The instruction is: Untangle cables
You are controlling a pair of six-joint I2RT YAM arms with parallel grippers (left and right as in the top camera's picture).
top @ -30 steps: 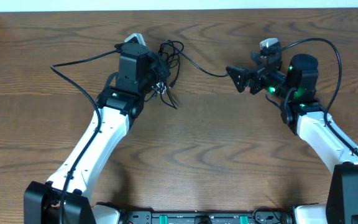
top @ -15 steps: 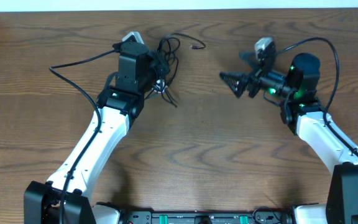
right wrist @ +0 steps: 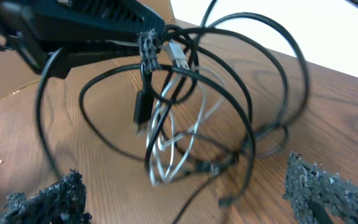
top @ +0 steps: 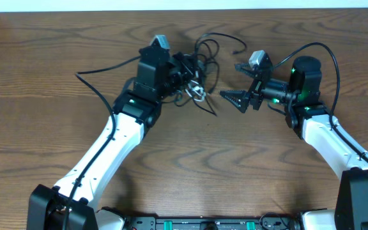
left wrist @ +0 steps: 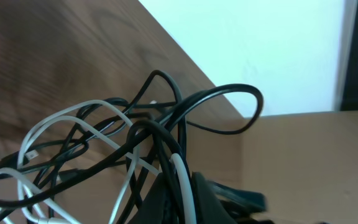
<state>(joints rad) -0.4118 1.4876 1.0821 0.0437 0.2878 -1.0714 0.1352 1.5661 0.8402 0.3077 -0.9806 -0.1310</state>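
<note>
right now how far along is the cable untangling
Done: nothing visibly; the cables are one knot, the white cable looped through the black ones. In hand: the left gripper is shut on the bundle, while the right gripper is open beside it, holding nothing. Left: pulling every cord free.

I'm seeing a brown wood-grain table (top: 190,166) filling the overhead view, with a white wall (top: 184,5) running along its far edge.
</note>
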